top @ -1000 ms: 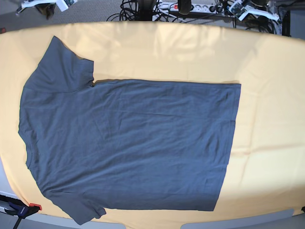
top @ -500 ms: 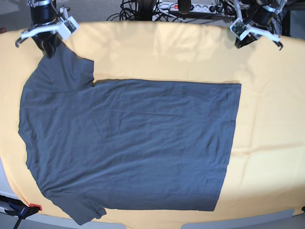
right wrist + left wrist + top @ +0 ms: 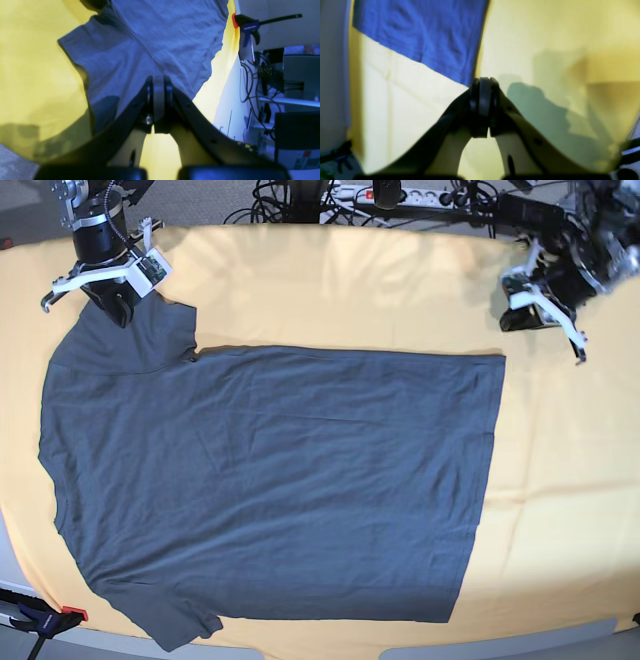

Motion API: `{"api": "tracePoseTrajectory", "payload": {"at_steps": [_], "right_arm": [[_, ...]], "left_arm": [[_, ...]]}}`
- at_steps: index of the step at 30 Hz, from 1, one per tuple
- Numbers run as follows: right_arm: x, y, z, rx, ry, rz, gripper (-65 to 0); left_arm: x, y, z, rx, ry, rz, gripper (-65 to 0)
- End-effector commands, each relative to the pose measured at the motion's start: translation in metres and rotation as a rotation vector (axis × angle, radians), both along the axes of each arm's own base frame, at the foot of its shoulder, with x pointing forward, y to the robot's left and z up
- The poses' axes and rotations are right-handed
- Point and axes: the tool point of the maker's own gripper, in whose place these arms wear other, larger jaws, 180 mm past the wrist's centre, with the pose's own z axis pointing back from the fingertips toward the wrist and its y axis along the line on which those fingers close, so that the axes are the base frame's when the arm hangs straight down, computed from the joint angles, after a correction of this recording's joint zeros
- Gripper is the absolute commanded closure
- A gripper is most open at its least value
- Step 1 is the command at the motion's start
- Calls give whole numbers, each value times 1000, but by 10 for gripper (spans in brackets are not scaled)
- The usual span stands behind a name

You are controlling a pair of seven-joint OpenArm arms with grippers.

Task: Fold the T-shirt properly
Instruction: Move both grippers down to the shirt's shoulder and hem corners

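The dark slate-grey T-shirt (image 3: 270,480) lies flat on the yellow-covered table (image 3: 350,290), neck at the left and hem at the right. My right gripper (image 3: 119,308) hangs over the far sleeve at the top left, with its jaws shut and empty. In the right wrist view its closed tips (image 3: 158,81) sit above the sleeve of the T-shirt (image 3: 162,37). My left gripper (image 3: 513,318) is at the top right, just beyond the hem's far corner, also shut and empty. The left wrist view shows its tips (image 3: 483,82) near the corner of the T-shirt (image 3: 425,32).
Cables and a power strip (image 3: 400,195) run behind the table's far edge. A clamp with a red tip (image 3: 45,617) grips the near left edge, and it also shows in the right wrist view (image 3: 246,25). Bare yellow cloth surrounds the shirt at the back and right.
Both arms have come in from the back edge. The right gripper moved down over the far sleeve. The left gripper moved down toward the hem's far corner. The shirt has not moved.
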Motion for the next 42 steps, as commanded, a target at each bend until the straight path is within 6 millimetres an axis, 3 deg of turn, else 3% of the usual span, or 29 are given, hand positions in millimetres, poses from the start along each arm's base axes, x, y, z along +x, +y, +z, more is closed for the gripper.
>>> {"api": "tracePoseTrajectory", "payload": {"at_steps": [1, 6, 9, 19, 24, 32, 36, 38, 40, 42], "right_arm": [[4, 1, 9, -4, -34, 14, 0], [4, 1, 8, 0, -34, 9, 0], [4, 1, 9, 2, -37, 5, 0], [2, 4, 7, 32, -38, -28, 0], [1, 5, 7, 46, -39, -42, 0], [1, 5, 6, 47, -39, -43, 0], [1, 5, 6, 47, -38, -43, 0], [1, 5, 6, 47, -38, -43, 0], [1, 5, 6, 47, -37, -43, 0], [-2, 9, 1, 34, -5, -12, 0]], "left_arm": [[12, 6, 9, 1, -22, -26, 0], [28, 18, 18, -109, 31, -95, -296], [39, 23, 19, -112, 24, -89, -346], [48, -4, -14, 5, 14, -217, -346], [56, -16, -20, 40, 17, -254, -345], [75, -13, -46, 61, 34, -232, -345], [79, -20, -49, 46, 36, -241, -336], [83, -23, -47, 42, 25, -242, -218], [84, -23, -46, 43, 22, -242, -30], [85, -20, -47, 56, 22, -232, 0]]}}
